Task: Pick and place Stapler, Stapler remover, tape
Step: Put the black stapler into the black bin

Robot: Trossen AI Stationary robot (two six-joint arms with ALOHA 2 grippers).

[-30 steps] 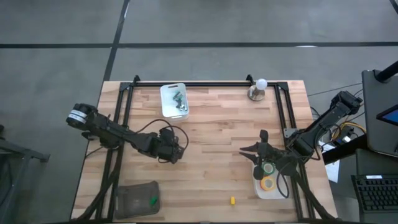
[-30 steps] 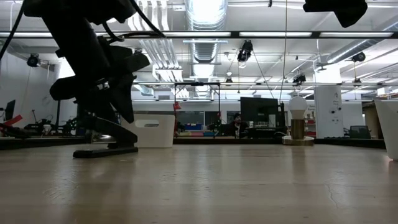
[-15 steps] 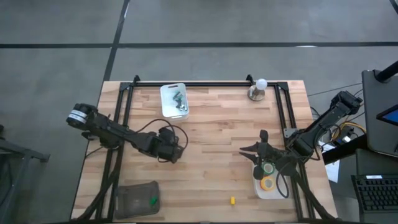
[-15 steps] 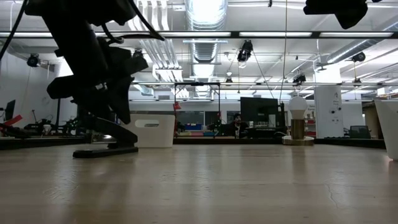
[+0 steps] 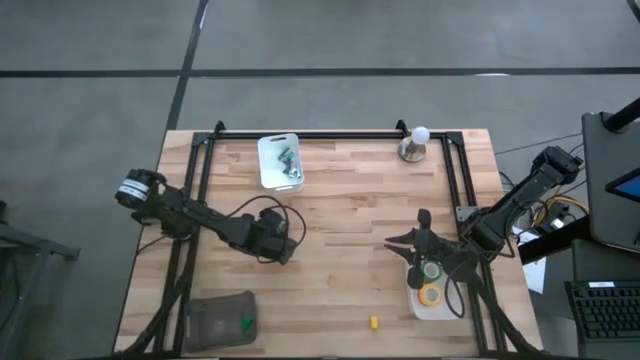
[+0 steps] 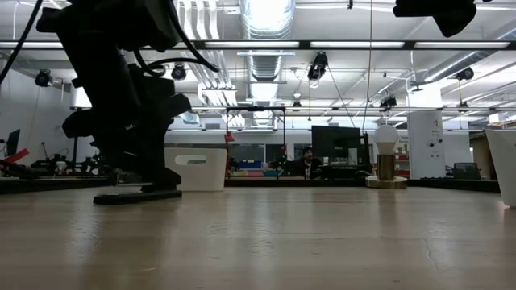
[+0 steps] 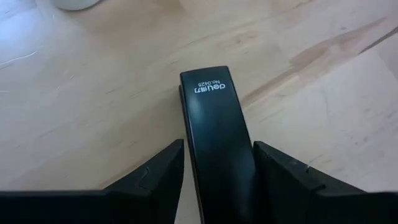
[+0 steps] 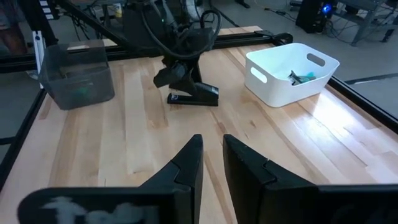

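left gripper [image 7: 217, 163] now lower, fingers [image 7: 152, 177] astride the stapler [image 7: 214, 124]; right fingers [image 8: 186, 163] near-closed, idle

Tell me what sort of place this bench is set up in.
Most likely a robotics lab or open workshop. The low view shows bare ceiling ducts and strip lights over rows of workstations with monitors. The wooden table sits in a black frame on a concrete floor, with the left gripper straddling a stapler.

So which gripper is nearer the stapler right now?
Left. The left gripper straddles the stapler, a finger on each side; the right gripper waits across the table by the tape bin.
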